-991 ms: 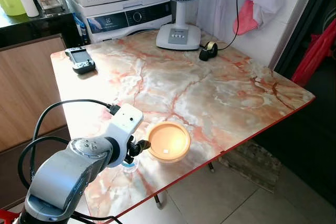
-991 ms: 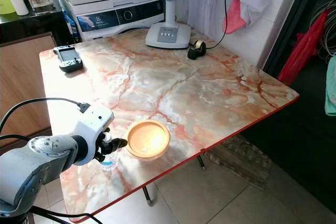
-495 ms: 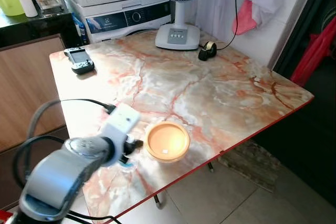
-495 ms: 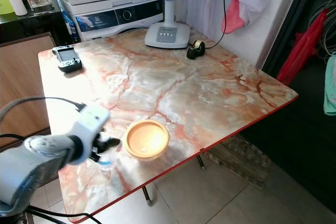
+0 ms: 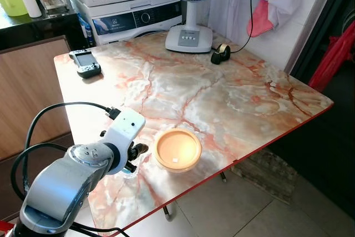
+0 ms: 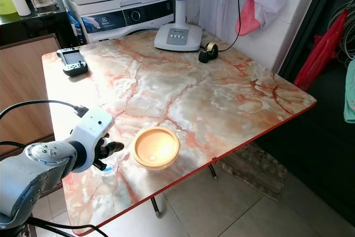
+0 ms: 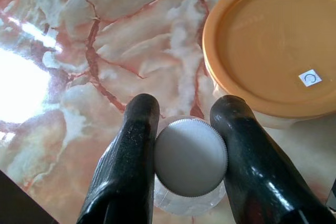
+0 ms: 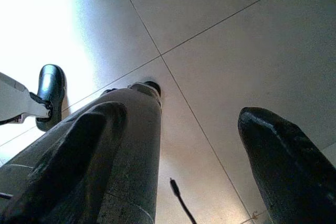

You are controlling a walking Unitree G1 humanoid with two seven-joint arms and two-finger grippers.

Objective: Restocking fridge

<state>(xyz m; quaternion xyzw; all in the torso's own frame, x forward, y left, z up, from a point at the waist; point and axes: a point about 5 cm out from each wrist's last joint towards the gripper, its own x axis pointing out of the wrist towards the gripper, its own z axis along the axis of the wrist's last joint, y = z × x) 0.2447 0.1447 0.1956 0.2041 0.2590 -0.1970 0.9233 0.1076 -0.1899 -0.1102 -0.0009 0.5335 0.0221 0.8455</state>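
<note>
1. Clear plastic with a white ribbed cap, the small bottle (image 7: 190,167) stands upright near the tabletop's front edge, toward its front left corner, and just beside an orange lidded container (image 5: 177,149).
2. Left claw (image 7: 184,124) has a black finger on each side of the bottle's cap, both touching it, so it is closed on the bottle.
3. Right claw (image 8: 210,156) hangs idle over the tiled floor, its fingers spread well apart and holding nothing.
4. Marble-patterned tabletop (image 5: 222,92) also carries a fan base (image 5: 188,38) and a tape roll (image 5: 221,54) near its back edge, and a handheld device (image 5: 85,62) at the back left corner.
5. Progress looks early: the bottle is gripped but not lifted, the container is untouched, and carrying both to a fridge remains.
6. Writing: the container's lid bears a small white sticker with a ring mark; the washer's (image 5: 133,18) brand lettering reads Electrolux.
</note>
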